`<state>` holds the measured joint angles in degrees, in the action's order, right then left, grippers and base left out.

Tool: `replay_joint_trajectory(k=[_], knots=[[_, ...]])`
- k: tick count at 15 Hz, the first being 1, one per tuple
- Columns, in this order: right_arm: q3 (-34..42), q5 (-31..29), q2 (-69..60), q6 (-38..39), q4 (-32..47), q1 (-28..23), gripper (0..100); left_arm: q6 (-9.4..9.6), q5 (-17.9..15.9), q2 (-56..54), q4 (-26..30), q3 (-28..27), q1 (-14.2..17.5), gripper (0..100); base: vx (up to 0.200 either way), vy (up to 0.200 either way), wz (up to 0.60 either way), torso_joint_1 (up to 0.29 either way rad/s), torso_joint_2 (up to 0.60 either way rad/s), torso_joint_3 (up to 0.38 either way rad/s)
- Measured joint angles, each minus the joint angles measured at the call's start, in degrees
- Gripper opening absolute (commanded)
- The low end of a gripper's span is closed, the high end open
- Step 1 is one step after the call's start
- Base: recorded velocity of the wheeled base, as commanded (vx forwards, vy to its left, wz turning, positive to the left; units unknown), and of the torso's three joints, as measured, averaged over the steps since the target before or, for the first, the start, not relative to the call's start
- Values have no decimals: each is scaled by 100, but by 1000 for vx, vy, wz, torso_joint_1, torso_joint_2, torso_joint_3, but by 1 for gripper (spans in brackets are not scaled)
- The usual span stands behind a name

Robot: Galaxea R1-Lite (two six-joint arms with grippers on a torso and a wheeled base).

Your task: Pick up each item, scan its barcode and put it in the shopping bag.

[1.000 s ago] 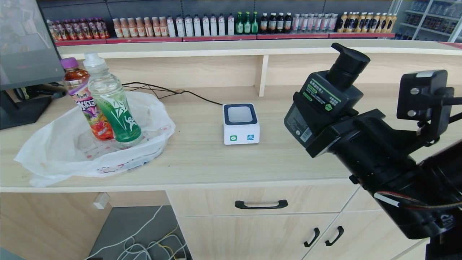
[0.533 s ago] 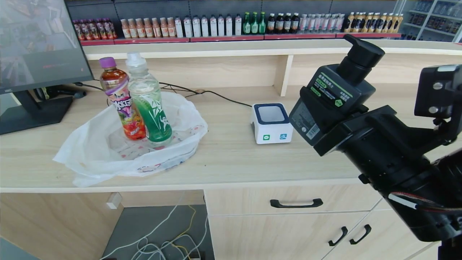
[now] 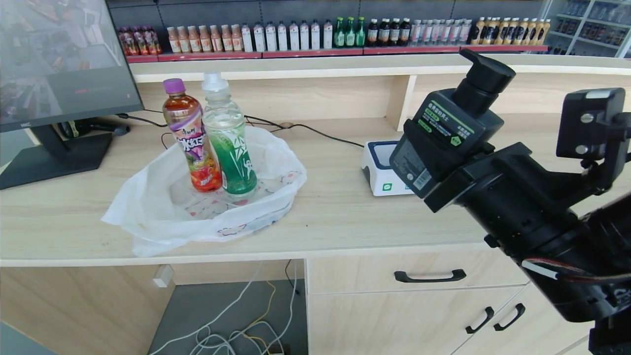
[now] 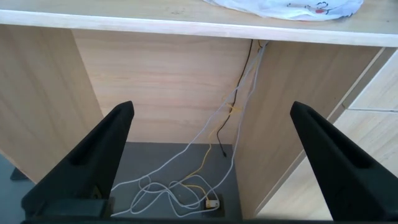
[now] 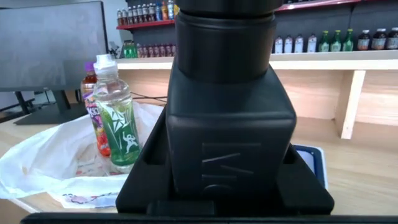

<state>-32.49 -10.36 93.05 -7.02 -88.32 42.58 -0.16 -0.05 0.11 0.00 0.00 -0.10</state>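
My right gripper [image 3: 443, 183] is shut on a black pump bottle [image 3: 446, 133], held tilted above the counter with its barcode label facing left. The bottle [image 5: 227, 124] covers the right part of the white scanner [image 3: 380, 172] behind it. Left of the scanner lies the white shopping bag [image 3: 157, 212], spread open, with a red tea bottle [image 3: 192, 140] and a green-labelled clear bottle [image 3: 230, 143] standing upright in it. The left gripper [image 4: 214, 162] hangs open higher than the counter top, nothing between its fingers [image 4: 93, 162].
A monitor [image 3: 59, 54] stands at the counter's far left. A black cable [image 3: 315, 132] runs behind the bag to the scanner. A raised ledge [image 3: 296, 74] backs the counter. Drawers with black handles [image 3: 429, 276] sit below, and loose cables [image 4: 186, 186] lie on the floor.
The head camera has turned left, so the whole picture slid right. The held pump bottle is now nearer the scanner and overlaps it. The bag and its two bottles stay put.
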Motion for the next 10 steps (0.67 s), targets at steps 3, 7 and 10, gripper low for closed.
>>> replay_joint_trajectory(k=[3, 7, 10], knots=[[-56, 919, 196, -69, -24, -491, 0, 0, 0, 0, 0, 0, 5, 100, 0, 0, 0, 0, 0, 0], [-684, 1747, 752, -107, -154, -981, 0, 0, 0, 0, 0, 0, 0, 100, 0, 0, 0, 0, 0, 0], [-1379, 2186, 1246, -197, -169, -1193, 0, 0, 0, 0, 0, 0, 0, 100, 0, 0, 0, 0, 0, 0]])
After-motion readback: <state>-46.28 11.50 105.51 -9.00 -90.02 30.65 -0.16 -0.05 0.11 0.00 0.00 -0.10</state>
